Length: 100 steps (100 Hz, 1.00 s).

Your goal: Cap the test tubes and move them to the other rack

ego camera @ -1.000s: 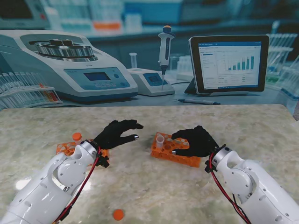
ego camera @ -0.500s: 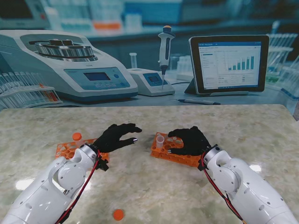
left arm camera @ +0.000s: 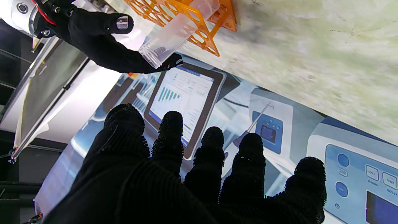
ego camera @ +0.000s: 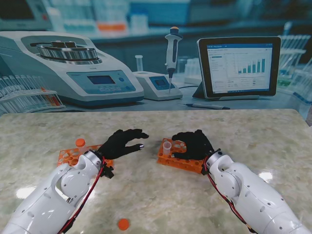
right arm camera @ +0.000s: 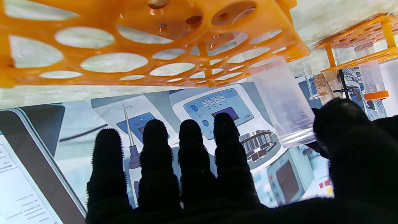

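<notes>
Across the stand view, the right hand (ego camera: pixel 193 144) shifts toward the frame's upper left, from the lower right part of the orange rack (ego camera: pixel 181 158) at centre right to directly over the rack's middle. Its fingers now cover more of the rack top and their tips sit nearer the uncapped test tube (ego camera: pixel 167 147) at the rack's left end; whether they touch it cannot be told. The right forearm (ego camera: pixel 243 187) swings with it, sliding left in the lower right of the frame, so a bright reflection on the table (ego camera: pixel 267 175) now shows to its right.

The left hand (ego camera: pixel 121 142) barely moves, its fingers staying open.
</notes>
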Motion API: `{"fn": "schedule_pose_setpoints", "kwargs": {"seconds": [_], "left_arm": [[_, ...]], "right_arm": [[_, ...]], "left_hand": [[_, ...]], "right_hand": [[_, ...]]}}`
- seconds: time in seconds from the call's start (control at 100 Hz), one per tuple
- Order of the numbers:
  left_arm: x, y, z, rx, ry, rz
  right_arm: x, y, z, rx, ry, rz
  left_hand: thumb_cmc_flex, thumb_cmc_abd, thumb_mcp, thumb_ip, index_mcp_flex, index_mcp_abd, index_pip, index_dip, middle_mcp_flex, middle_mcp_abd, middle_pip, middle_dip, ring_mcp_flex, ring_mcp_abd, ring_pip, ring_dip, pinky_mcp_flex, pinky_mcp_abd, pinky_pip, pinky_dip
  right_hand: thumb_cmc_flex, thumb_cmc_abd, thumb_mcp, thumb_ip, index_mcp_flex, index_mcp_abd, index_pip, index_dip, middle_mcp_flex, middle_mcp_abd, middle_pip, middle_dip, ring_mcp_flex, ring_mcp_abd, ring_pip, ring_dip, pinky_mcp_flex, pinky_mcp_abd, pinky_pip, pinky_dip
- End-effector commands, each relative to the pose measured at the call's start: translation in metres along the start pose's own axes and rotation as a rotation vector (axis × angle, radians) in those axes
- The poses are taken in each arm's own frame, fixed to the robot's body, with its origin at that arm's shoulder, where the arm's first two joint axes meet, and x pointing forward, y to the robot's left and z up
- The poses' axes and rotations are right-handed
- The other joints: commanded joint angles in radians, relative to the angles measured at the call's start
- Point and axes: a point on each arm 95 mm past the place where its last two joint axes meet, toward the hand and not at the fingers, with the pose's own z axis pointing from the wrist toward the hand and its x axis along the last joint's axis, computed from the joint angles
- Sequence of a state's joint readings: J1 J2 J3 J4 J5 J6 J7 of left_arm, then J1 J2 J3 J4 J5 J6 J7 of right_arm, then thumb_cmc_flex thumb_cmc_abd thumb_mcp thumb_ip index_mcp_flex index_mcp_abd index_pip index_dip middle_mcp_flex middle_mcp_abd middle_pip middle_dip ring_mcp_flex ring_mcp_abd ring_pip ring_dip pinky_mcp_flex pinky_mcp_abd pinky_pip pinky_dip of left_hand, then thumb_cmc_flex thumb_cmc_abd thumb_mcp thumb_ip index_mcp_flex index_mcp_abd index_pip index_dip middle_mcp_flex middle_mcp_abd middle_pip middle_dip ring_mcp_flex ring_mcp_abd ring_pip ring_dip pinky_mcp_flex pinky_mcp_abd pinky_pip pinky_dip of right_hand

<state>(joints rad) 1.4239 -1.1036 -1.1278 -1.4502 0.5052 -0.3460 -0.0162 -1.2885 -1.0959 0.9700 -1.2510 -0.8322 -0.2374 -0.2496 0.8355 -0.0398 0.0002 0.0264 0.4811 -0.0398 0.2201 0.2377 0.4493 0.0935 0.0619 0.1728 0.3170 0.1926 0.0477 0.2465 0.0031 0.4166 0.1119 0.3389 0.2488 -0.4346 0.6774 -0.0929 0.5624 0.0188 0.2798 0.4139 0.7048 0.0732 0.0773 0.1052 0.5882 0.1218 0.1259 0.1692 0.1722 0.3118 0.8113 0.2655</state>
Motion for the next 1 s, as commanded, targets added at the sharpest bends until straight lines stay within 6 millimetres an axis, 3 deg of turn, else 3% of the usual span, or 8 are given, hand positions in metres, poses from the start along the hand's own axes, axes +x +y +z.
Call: {"fn": "schedule_pose_setpoints", "kwargs": {"seconds": [0.0, 0.62, 0.78, 0.99], "left_arm": [[0.001, 0.001, -0.001, -0.003, 0.000, 0.000], [-0.002, 0.000, -0.003, -0.010, -0.010, 0.010], [-0.003, 0.000, -0.003, -0.013, -0.012, 0.014], [-0.004, 0.000, -0.003, -0.015, -0.013, 0.015]], "right_arm": [[0.004, -0.003, 0.003, 0.000, 0.000, 0.002], [0.017, -0.021, 0.019, -0.013, 0.035, 0.013], [0.018, -0.026, 0.022, -0.008, 0.038, 0.010], [0.022, -0.030, 0.027, -0.013, 0.044, 0.014]], "left_hand": [[-0.004, 0.034, -0.012, -0.010, -0.001, 0.011, -0.018, -0.010, 0.013, 0.008, -0.018, -0.021, 0.015, -0.002, 0.005, -0.003, -0.012, 0.013, -0.023, -0.034], [-0.005, 0.036, -0.012, -0.010, -0.001, 0.010, -0.018, -0.009, 0.011, 0.006, -0.018, -0.021, 0.010, -0.014, 0.005, -0.002, -0.019, -0.001, -0.027, -0.034], [-0.005, 0.036, -0.012, -0.010, 0.000, 0.010, -0.017, -0.009, 0.011, 0.005, -0.017, -0.021, 0.009, -0.016, 0.005, -0.002, -0.021, -0.005, -0.029, -0.033], [-0.005, 0.037, -0.012, -0.010, 0.001, 0.009, -0.017, -0.009, 0.011, 0.005, -0.017, -0.021, 0.008, -0.017, 0.005, -0.002, -0.023, -0.009, -0.031, -0.033]], "right_hand": [[-0.037, -0.038, 0.009, -0.022, -0.031, 0.024, -0.012, -0.014, -0.030, 0.027, -0.012, -0.009, -0.034, 0.013, -0.036, -0.019, -0.017, 0.016, -0.008, -0.018], [-0.020, -0.026, -0.017, -0.020, -0.046, 0.024, -0.017, -0.021, -0.045, 0.029, -0.019, -0.016, -0.045, 0.014, -0.037, -0.030, -0.022, 0.013, 0.000, -0.034], [-0.021, -0.021, 0.013, -0.020, -0.055, -0.014, -0.016, -0.022, -0.052, -0.018, -0.029, -0.021, -0.048, 0.012, -0.036, -0.033, -0.021, 0.010, 0.002, -0.039], [-0.020, -0.014, 0.022, -0.024, -0.059, -0.036, -0.001, -0.023, -0.048, -0.034, -0.042, -0.029, -0.052, 0.005, -0.039, -0.039, -0.021, 0.003, 0.005, -0.045]]}}
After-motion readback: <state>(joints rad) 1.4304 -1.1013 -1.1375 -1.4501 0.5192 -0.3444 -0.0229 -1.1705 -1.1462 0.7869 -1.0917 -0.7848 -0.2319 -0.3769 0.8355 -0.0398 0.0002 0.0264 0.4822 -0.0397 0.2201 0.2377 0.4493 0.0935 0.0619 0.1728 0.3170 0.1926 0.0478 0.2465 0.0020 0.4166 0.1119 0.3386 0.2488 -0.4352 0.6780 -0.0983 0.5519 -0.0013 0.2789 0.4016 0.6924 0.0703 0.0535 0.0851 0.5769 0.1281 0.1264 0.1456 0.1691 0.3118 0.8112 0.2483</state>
